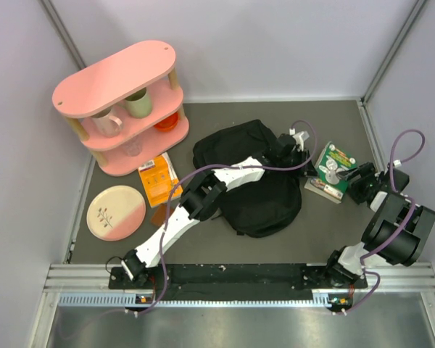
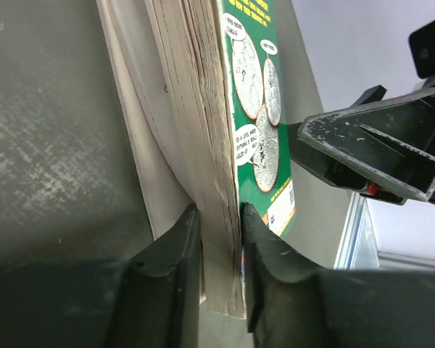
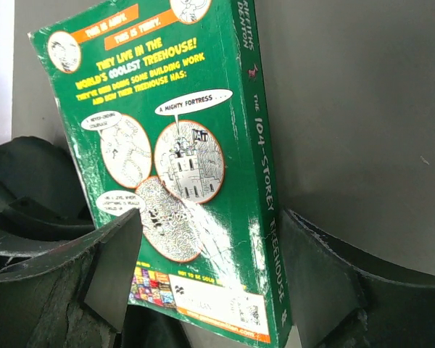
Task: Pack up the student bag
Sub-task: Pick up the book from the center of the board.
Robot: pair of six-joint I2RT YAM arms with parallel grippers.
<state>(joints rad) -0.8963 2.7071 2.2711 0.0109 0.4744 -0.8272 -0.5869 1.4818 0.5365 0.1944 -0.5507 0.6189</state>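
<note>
The student bag (image 1: 257,192), a large black floppy backpack, lies in the middle of the grey table. My left arm reaches over it to a green paperback (image 1: 335,167) just right of the bag. The left gripper (image 2: 219,221) is shut on the green paperback (image 2: 257,94), one finger on each side of its page block. My right gripper (image 3: 210,239) is open, and its jaws straddle the near end of the paperback (image 3: 203,167) without clamping it. In the top view the right gripper (image 1: 357,180) sits at the book's right side. Black bag fabric (image 3: 29,181) shows to the left of the book.
A pale book or sheet (image 1: 322,189) lies under the green paperback. A pink two-tier shelf (image 1: 119,76) with mugs stands at the back left. An orange book (image 1: 158,181) and a pink plate (image 1: 116,212) lie in front of it. Grey walls close three sides.
</note>
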